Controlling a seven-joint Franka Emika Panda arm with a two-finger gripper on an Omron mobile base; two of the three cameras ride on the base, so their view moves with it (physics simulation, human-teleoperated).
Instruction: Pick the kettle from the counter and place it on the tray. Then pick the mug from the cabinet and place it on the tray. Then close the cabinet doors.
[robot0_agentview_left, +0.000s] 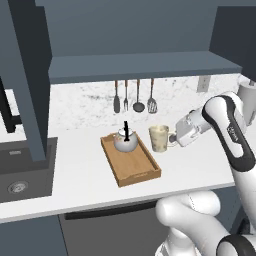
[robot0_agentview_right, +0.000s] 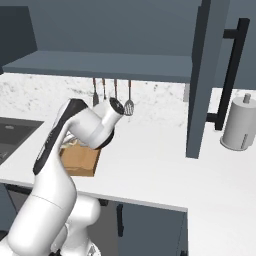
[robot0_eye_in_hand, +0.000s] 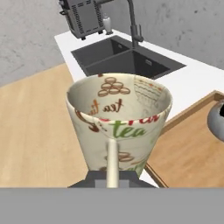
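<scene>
Beige mug (robot0_agentview_left: 158, 138): gripped by its handle in the closed hand (robot0_agentview_left: 175, 136), just right of the tray (robot0_agentview_left: 131, 161).
Advice: move left, lower upright near the kettle (robot0_agentview_left: 125, 140).

sink (robot0_agentview_left: 22, 172) far left | utensils (robot0_agentview_left: 134, 97) hang on backsplash | paper towel roll (robot0_agentview_right: 239, 124) right | faucet (robot0_eye_in_hand: 133, 19)

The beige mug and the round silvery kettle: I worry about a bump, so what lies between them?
In the left base view, just the wooden tray's right rim lies between mug and kettle.
</scene>
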